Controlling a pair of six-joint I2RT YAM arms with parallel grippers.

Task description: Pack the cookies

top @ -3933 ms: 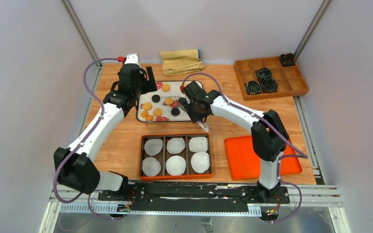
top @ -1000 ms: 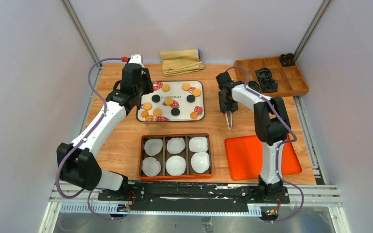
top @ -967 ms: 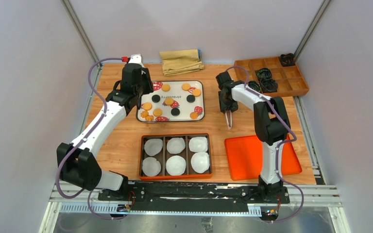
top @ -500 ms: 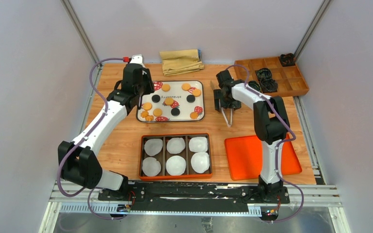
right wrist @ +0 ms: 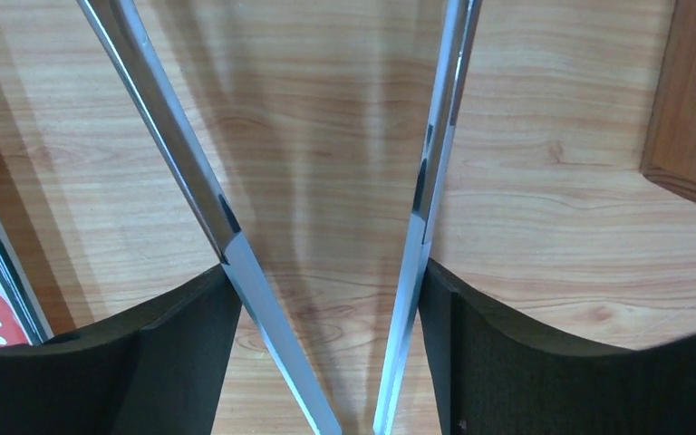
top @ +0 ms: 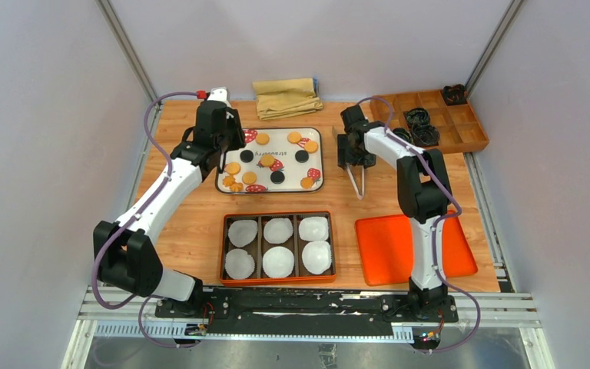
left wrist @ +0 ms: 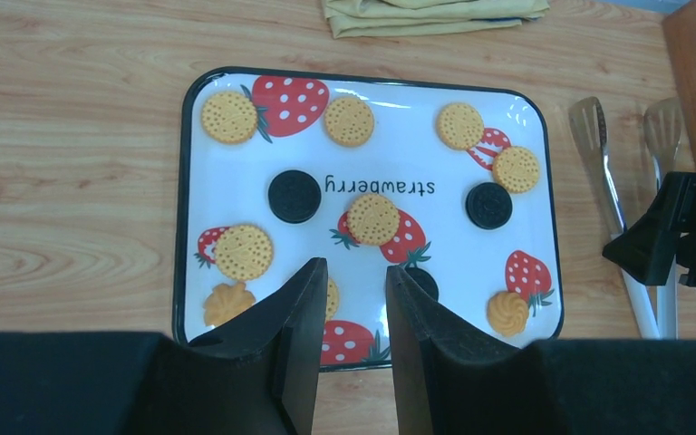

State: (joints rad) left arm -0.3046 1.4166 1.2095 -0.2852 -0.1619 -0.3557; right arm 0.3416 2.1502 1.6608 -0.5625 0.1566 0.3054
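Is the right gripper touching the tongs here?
Touching. In the right wrist view, the right gripper has both arms of the tongs lying against its inner finger faces.

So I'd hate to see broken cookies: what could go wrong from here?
The silver metal tongs sit splayed between the right pincer's fingers, seemingly held only by their own spring; they could slip or twist. The left pincer hovers over the strawberry-printed tray where the tongs must reach for the small round cookies, so the arms might collide there.
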